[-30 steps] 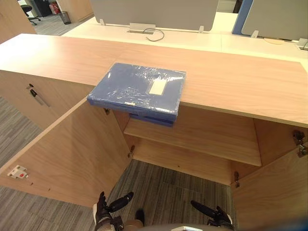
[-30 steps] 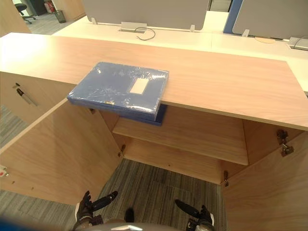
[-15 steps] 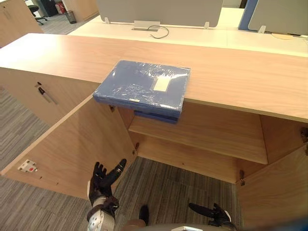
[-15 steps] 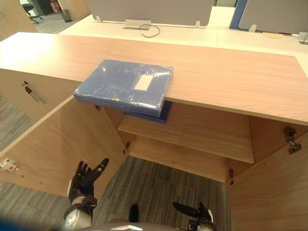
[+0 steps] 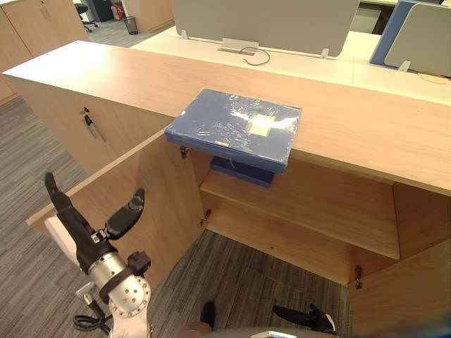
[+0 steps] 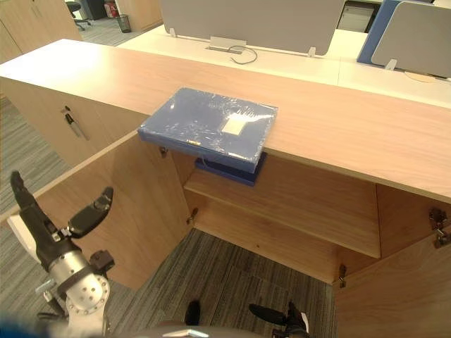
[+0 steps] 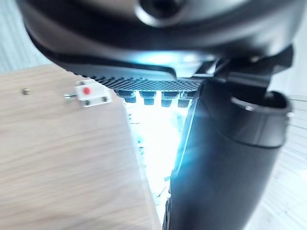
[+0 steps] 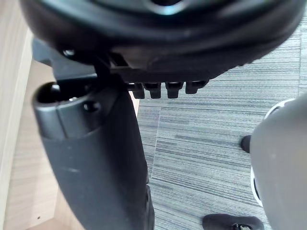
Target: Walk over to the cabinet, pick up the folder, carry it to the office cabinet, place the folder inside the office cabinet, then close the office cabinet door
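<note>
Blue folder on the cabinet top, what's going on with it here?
Nothing holds the blue folder yet: it lies on the cabinet top, its near edge overhanging the open compartment. The left hand is up, fingers open, in front of the open left door, apart from the folder. The right hand hangs low and open.
</note>
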You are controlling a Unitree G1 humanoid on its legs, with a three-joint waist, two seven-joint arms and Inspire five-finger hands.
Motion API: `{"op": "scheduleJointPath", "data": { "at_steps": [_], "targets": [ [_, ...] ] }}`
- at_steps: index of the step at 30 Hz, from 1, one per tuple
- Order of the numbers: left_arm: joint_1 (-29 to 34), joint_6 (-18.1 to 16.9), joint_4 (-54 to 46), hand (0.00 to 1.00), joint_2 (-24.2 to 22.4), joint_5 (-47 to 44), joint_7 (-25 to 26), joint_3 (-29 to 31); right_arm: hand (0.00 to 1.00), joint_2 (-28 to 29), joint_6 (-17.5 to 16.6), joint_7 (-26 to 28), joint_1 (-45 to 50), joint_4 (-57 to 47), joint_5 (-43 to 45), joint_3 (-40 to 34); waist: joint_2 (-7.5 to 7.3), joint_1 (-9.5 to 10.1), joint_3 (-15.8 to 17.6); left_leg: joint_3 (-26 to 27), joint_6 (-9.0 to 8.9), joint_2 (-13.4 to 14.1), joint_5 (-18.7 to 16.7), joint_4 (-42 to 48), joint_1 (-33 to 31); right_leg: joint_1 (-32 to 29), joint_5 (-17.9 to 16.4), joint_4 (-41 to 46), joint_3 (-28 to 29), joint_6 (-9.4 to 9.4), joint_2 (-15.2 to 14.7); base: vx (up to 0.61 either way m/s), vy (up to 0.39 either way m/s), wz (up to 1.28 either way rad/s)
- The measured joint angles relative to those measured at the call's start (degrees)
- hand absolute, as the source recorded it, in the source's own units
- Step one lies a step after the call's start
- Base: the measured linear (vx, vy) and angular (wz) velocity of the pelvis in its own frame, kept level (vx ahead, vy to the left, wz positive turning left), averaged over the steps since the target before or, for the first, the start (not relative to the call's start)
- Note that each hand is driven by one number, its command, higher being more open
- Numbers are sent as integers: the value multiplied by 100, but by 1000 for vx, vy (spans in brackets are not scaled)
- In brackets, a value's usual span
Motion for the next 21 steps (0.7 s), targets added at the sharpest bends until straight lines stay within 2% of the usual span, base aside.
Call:
{"op": "scheduleJointPath", "data": {
  "at_steps": [2, 5, 7, 10, 16, 21],
  "targets": [
    [-254, 13, -108, 100, 223, 475, 106, -283, 100, -34, -9, -1, -43, 100, -21, 6, 41, -2, -36, 25, 4, 15, 2, -3, -24, -47, 6, 7, 55, -10, 9, -59, 15, -8],
    [-714, 14, -121, 100, 909, 1225, 62, -733, 100, -119, 5, 2, -126, 268, -68, 9, 177, -51, -184, 131, 17, 58, 12, -3, -95, -173, 45, 13, 178, -46, 26, -48, 15, -18],
    [-998, -38, -53, 100, 1221, 1669, -38, -824, 100, -168, 17, 9, -203, 302, -195, 35, 251, -106, -214, 166, 19, 70, 13, -4, -59, -165, 57, 15, 228, -50, 29, -36, 3, -16],
    [-1497, -72, 607, 100, 1804, 2043, -250, -817, 100, -230, 14, 37, -245, 291, -283, 228, 311, -196, -227, 207, 16, 106, 10, -7, 28, -102, 56, 7, 265, -50, 56, -38, -21, -8],
    [-1563, -52, 1521, 100, 2503, 2206, -725, -781, 100, -241, 15, 175, -312, 295, -489, 267, 235, -188, -177, 303, -46, 158, -38, -7, 40, -111, 44, -49, 364, -68, 99, -6, -41, -9],
    [-1565, -59, 1694, 100, 2936, 2207, -1049, -764, 100, -246, 14, 252, -335, 294, -650, 336, 143, -183, -124, 347, -84, 148, -70, -5, 54, -108, 44, -57, 404, -67, 80, 25, -20, -4]
  ]
}}
